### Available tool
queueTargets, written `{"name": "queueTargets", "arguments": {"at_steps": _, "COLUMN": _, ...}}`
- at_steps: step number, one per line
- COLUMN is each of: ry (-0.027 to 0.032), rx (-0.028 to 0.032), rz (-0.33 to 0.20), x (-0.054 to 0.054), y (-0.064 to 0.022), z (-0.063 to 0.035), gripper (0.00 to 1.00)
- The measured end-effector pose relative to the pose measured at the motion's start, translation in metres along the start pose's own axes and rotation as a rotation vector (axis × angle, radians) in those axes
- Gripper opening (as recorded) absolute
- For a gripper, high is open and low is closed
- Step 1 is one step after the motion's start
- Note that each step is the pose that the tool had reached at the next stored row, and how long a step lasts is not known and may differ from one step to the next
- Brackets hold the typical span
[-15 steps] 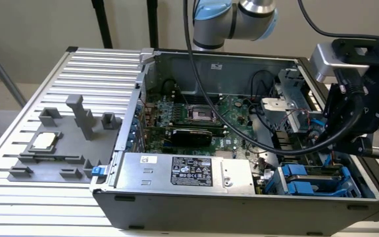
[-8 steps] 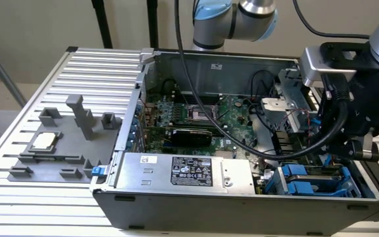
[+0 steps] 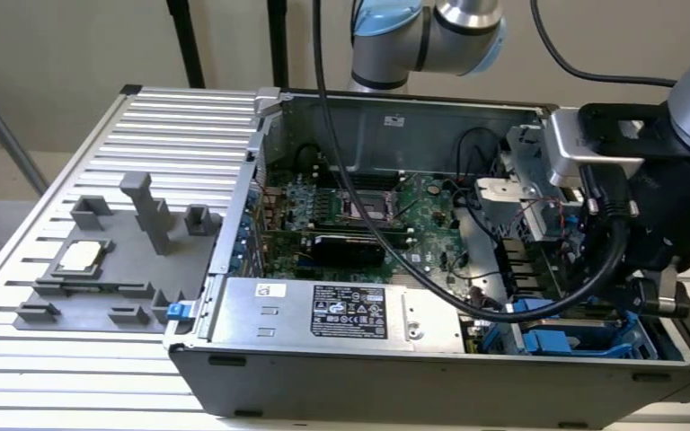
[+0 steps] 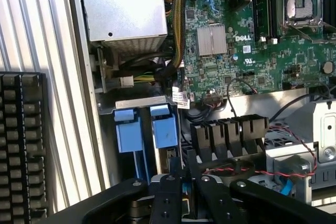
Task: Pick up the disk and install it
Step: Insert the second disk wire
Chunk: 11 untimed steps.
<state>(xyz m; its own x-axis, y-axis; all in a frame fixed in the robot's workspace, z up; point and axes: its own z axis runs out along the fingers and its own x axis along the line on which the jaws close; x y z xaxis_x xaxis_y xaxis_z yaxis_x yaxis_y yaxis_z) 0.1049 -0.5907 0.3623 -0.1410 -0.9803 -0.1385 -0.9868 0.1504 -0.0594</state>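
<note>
- disk (image 4: 165, 129): flat silver-grey hard drive in blue plastic carrier rails, stands on edge in the drive bay at the corner of the open grey metal computer case (image 3: 321, 382). The blue end tab faces up and the body is sunk in the slot, so it looks mostly seated; depth unclear.
- gripper (image 4: 184, 192): black fingers drawn close, a sliver of blue between them. Judged pinching the disk's top edge, thin grip because the drive is edge-on.
- second blue carrier (image 4: 128, 132) sits just beside it, parallel, in the neighbouring slot.
- green motherboard (image 4: 252, 51) lies past the bay, black cables between.
- large silver box with black-and-white label (image 3: 333, 314) sits along the case's near wall.
- small square silver chip (image 3: 82, 258) rests on the grey fixture, well apart on the ribbed table (image 3: 33, 359).
</note>
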Motion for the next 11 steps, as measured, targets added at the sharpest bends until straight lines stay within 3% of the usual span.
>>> {"name": "queueTargets", "arguments": {"at_steps": 2, "ry": -0.0027, "rx": 0.0056, "rz": -0.003, "x": 0.001, "y": 0.0008, "z": 0.0022, "gripper": 0.16}}
{"name": "queueTargets", "arguments": {"at_steps": 7, "ry": -0.0085, "rx": 0.0286, "rz": -0.008, "x": 0.002, "y": 0.001, "z": 0.0072, "gripper": 0.16}}
{"name": "queueTargets", "arguments": {"at_steps": 11, "ry": -0.0113, "rx": 0.0343, "rz": -0.012, "x": 0.004, "y": 0.0015, "z": 0.0137, "gripper": 0.16}}
